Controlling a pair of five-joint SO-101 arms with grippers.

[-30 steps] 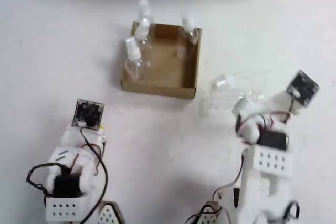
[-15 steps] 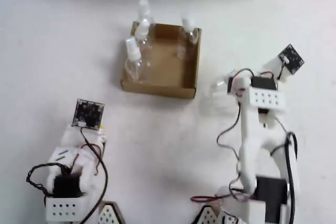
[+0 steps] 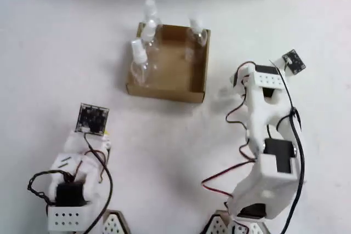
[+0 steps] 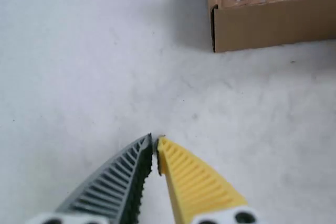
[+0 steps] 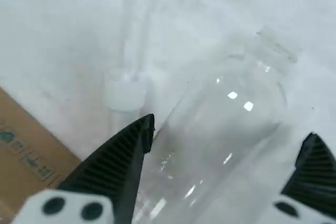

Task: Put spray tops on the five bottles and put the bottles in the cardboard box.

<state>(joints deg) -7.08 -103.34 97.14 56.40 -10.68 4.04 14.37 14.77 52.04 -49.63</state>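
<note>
**Inspector:** Right gripper, state of the fingers?

**Arm:** My right gripper (image 5: 231,129) has its fingers (image 5: 123,156) set wide apart and clamped on nothing. The bottle (image 5: 226,114) lies on its side on the table (image 5: 63,19), with its body in the gap between them. It sits closer to one finger. I cannot tell whether that finger touches it.

**Inspector:** Orientation?

**Arm:** The long axis runs at a slant to my fingers. The open neck (image 5: 275,43) points away from my wrist, past the fingertips, and the base end is toward my palm.

**Inspector:** Anything alongside?

**Arm:** A top (image 5: 125,90) lies on the table just beside the bottle, on the side toward the box (image 5: 21,150) and apart from the neck. A thin tube runs from it, roughly parallel to the bottle.

**Inspector:** Position on the table?

**Arm:** In the high view my right arm (image 3: 263,108) is stretched out just right of the box. Capped bottles (image 3: 140,61) stand upright inside it.

**Inspector:** Left gripper?

**Arm:** My left gripper (image 4: 156,140) has its fingers together with the tips meeting, and holds nothing. It hangs over bare table near a box corner.
</note>
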